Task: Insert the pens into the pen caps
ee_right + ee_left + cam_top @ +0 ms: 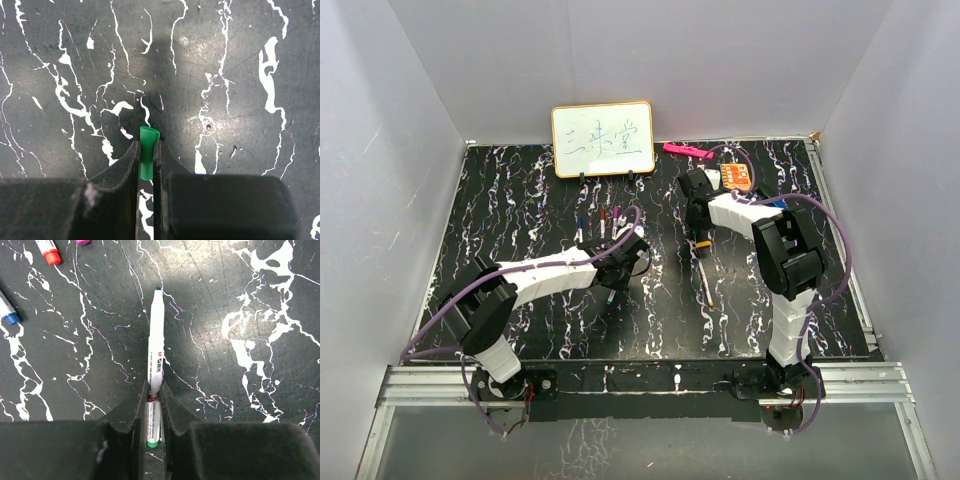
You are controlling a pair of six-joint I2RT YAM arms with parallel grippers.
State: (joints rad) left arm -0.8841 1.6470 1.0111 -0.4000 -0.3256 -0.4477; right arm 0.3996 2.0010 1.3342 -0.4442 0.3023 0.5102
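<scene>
In the left wrist view my left gripper (pixel 154 390) is shut on a white pen (pixel 156 340). The pen's green tip points away from the fingers, just above the black marbled table (pixel 250 300). In the right wrist view my right gripper (pixel 146 147) is shut on a small green pen cap (pixel 148 142), whose open end sticks out past the fingertips. From above, the left gripper (pixel 623 262) sits mid-table and the right gripper (pixel 700 238) to its right, a short way apart. Pens with red (pixel 49 252) and blue (pixel 7 312) ends lie at the upper left.
A small whiteboard (pixel 603 139) stands at the back of the table. A pink highlighter (pixel 687 150) and an orange object (pixel 736 177) lie at the back right. Another pen (pixel 705 282) lies on the table just in front of the right gripper. White walls surround the table.
</scene>
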